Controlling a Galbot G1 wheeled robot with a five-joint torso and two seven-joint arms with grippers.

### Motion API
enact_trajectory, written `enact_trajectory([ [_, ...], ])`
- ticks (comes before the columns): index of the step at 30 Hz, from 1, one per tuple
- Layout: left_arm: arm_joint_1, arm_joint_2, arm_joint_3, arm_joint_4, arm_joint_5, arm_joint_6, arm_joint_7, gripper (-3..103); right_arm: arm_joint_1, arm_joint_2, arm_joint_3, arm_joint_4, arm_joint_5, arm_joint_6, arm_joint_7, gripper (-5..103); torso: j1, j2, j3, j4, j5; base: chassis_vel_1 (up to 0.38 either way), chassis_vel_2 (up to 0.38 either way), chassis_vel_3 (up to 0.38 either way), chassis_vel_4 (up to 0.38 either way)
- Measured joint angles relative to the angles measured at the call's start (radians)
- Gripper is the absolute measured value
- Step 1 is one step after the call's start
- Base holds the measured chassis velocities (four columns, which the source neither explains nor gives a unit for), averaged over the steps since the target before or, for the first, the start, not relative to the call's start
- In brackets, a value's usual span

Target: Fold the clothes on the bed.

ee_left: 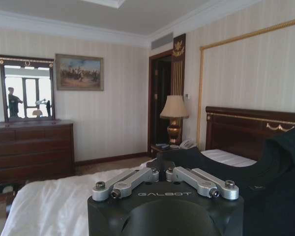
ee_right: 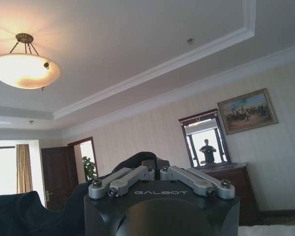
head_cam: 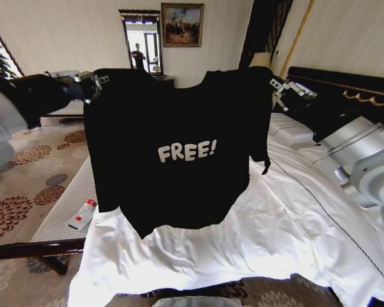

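The black T-shirt [head_cam: 179, 147] is held up in the air above the bed [head_cam: 294, 217], spread wide, with its white "FREE!" lettering [head_cam: 187, 151] facing the head camera. One shoulder is pinched by the left gripper [head_cam: 97, 82], and the other by the right gripper [head_cam: 280, 89]. In both wrist views the fingers are closed together on a bunch of black cloth.

The shirt could be dropped if one pinch is weak, because only a small bit of cloth is held at each side. If that happened, it would likely hang crooked from the other gripper and land in a heap. The bottom hem is close to the white duvet [head_cam: 198, 256], so it could be dragged and bunched if the shirt is lowered unevenly.

The shirt looks soft, thin and floppy, with short sleeves that droop. The duvet is smooth and puffy, with some creases. The headboard [head_cam: 345, 96] is dark, hard wood with gold trim.
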Motion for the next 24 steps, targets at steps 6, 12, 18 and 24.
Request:
enact_trajectory([
  [6, 0.271, -0.279, -0.05, 0.012, 0.27, 0.022, -0.183, 1, -0.112, 0.15, -0.104, -0.067, -0.143, -0.039, 0.012, 1, 0.0, 0.0, 0.0, -0.0011, -0.0002, 0.0, 0.0, 0.0, 0.0],
  [12, 0.488, -0.509, 0.052, 0.101, 0.565, 0.024, -0.201, 1, -0.119, 0.264, -0.248, -0.233, -0.323, -0.011, -0.053, 1, 0.001, -0.001, 0.001, 0.0005, 0.0, 0.0, 0.0, 0.0, 0.0],
  [18, 0.479, -0.693, 0.227, 0.312, 0.747, 0.023, -0.173, 1, -0.071, 0.322, -0.399, -0.45, -0.49, 0.049, -0.114, 1, 0.0, -0.001, 0.0, 0.0, -0.0001, 0.0, 0.0, 0.0, 0.0],
  [24, 0.456, -0.805, 0.309, 0.49, 0.849, 0.024, -0.12, 1, -0.048, 0.381, -0.525, -0.635, -0.627, 0.108, -0.161, 1, 0.001, -0.001, 0.0, -0.0006, 0.0004, 0.0, 0.0, 0.0, 0.0],
])
